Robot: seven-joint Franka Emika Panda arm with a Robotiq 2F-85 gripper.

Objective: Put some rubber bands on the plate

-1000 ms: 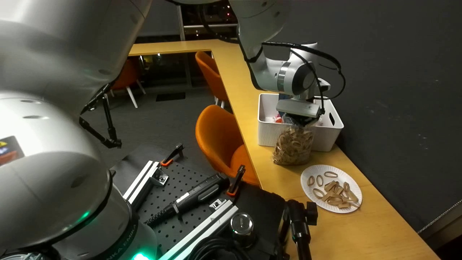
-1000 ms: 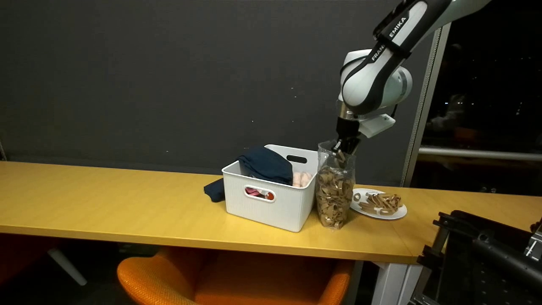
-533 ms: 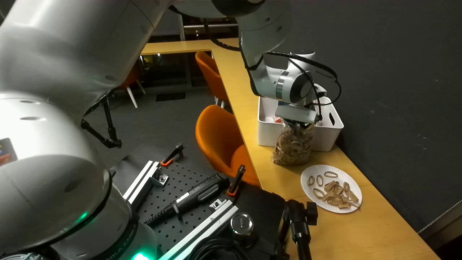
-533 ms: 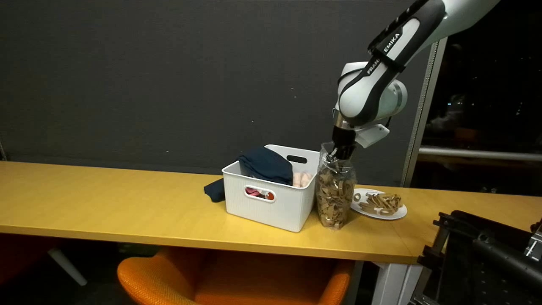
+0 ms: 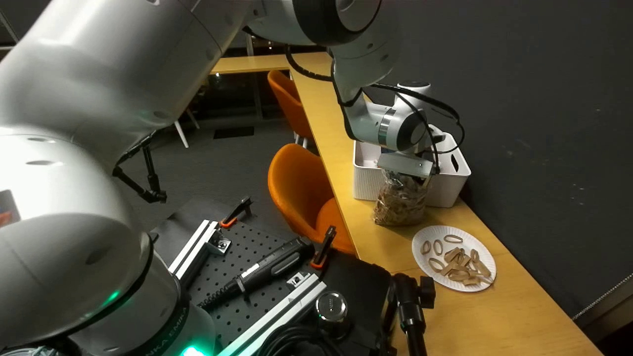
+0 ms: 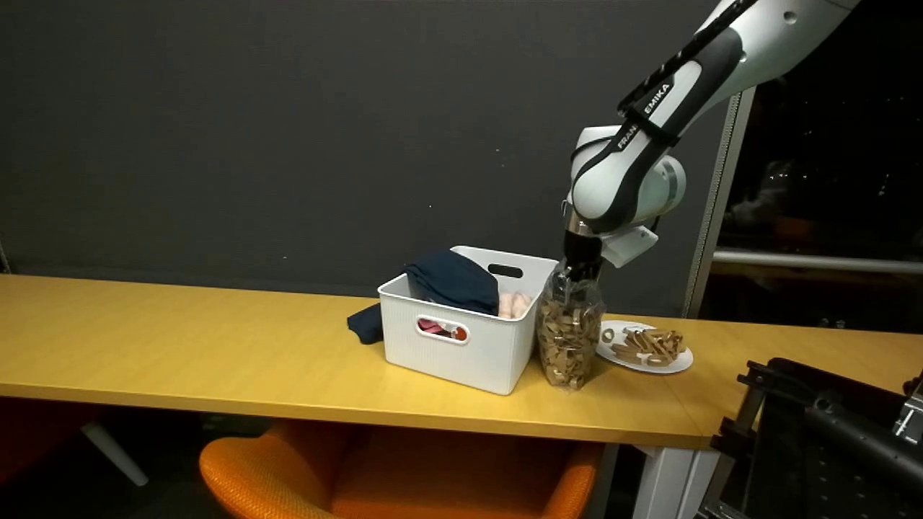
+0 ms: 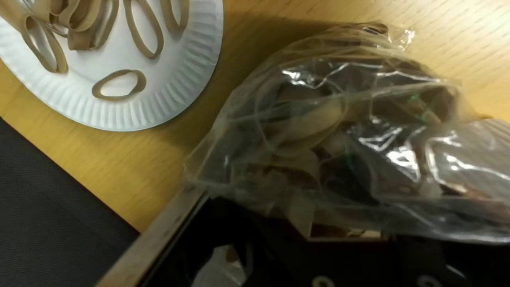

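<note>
A paper plate lies on the table with several tan rubber bands on it. Its near part fills the upper left of the wrist view, where a loose rubber band lies apart from the heap. A clear plastic bag full of rubber bands stands upright between plate and bin. My gripper points down into the bag's mouth, above most of the bands. Crumpled plastic of the bag covers the fingertips in the wrist view, so their spacing and anything between them are hidden.
A white bin stands right beside the bag, holding dark blue cloth and other items. A dark wall runs along the table's back edge. An orange chair and a black post stand along the front.
The arm has moved downward, and my gripper has sunk from the bag's upper rim deeper into its mouth. Plate, the bands on it and the bin are where they were.
</note>
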